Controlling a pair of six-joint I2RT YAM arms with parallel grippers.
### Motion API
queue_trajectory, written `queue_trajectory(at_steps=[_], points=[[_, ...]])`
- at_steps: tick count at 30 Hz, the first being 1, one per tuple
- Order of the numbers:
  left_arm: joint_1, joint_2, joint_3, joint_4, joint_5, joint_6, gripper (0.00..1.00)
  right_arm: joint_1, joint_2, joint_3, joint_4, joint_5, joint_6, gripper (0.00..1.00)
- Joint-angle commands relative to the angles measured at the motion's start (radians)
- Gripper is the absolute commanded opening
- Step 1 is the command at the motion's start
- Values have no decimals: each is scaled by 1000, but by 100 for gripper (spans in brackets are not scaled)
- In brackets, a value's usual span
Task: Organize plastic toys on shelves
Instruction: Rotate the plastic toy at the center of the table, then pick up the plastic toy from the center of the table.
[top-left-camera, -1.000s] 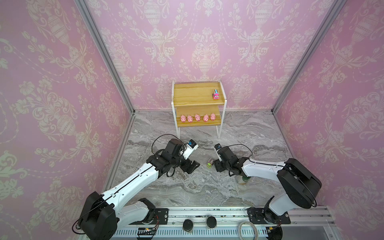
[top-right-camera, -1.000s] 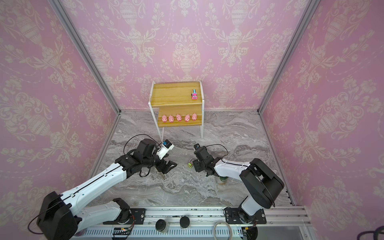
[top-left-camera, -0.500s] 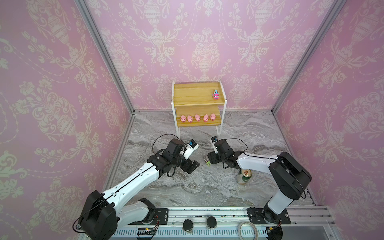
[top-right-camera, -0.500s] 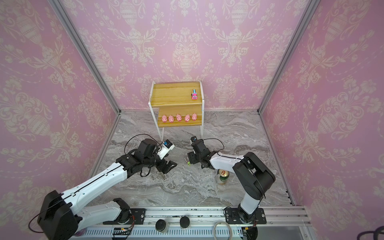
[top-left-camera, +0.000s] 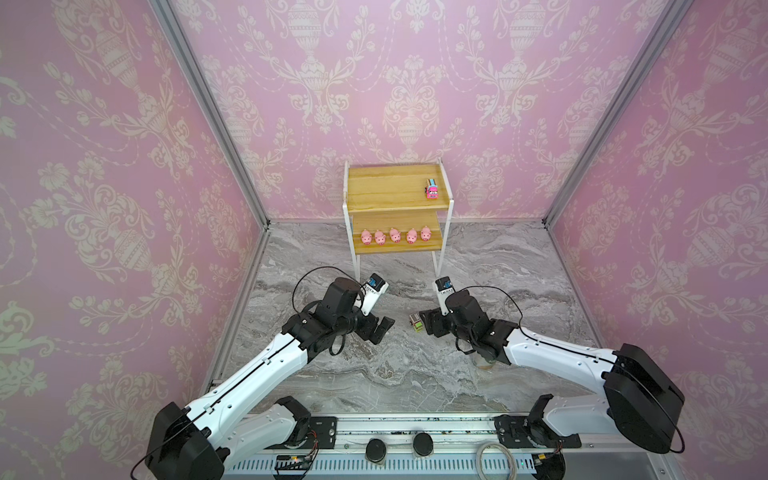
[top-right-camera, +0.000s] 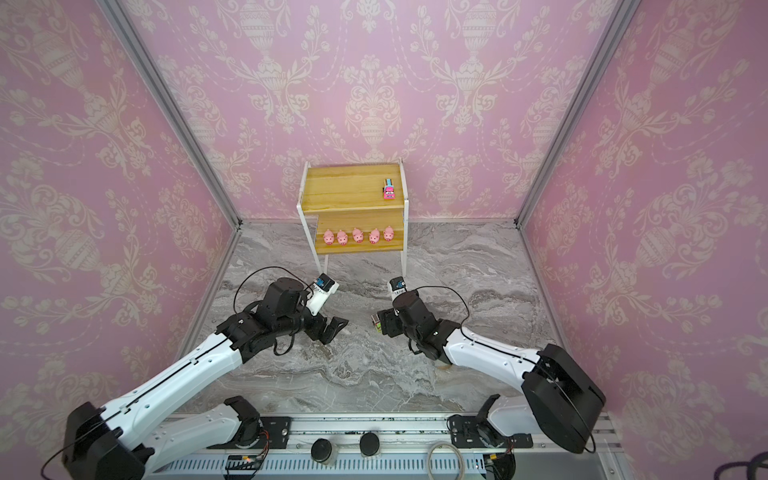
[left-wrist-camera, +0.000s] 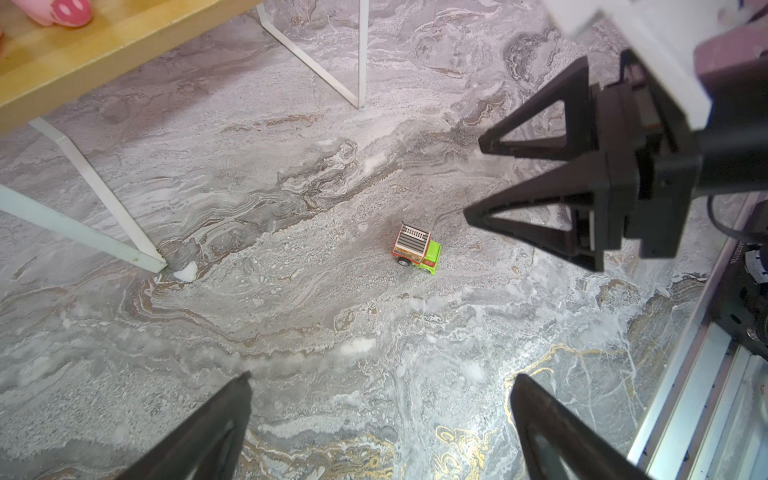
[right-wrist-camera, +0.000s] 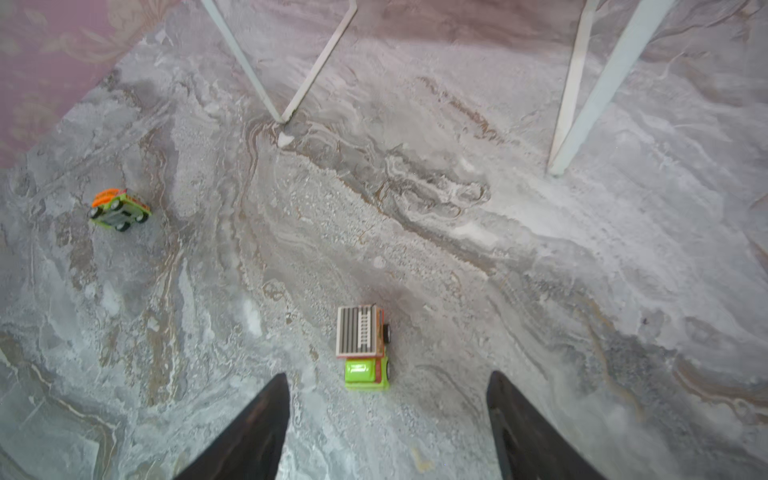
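my left fingers (left-wrist-camera: 216, 432) are standing wide apart over the marbled desk (left-wrist-camera: 291, 316), gripping nothing. my right fingers (right-wrist-camera: 257, 432) are likewise standing spread and empty. the brown-green truck (right-wrist-camera: 363, 349) is sitting upright on the desk just ahead of their tips, in line with the gap, touching neither. the orange-green truck (right-wrist-camera: 119, 210) is lying tipped, wheels showing, well apart from it, near the wall (right-wrist-camera: 50, 50). the pink-blue truck (top-left-camera: 431, 189) is resting on the top board of the shelves (top-left-camera: 390, 199). five pink pigs (top-left-camera: 395, 235) are lining the lower board.
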Motion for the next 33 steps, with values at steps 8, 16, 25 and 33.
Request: queue_trajectory(at_steps=[8, 16, 25, 33], points=[[-5, -8, -12, 0, -24, -22, 99, 60, 160, 13, 93, 43, 37, 72], [-3, -14, -15, 3, -24, -23, 99, 79, 294, 108, 78, 85, 21, 64], [0, -17, -14, 2, -26, -18, 99, 87, 397, 199, 35, 109, 3, 45], [9, -19, -12, 2, -30, -22, 99, 101, 377, 254, -61, 137, -39, 21]])
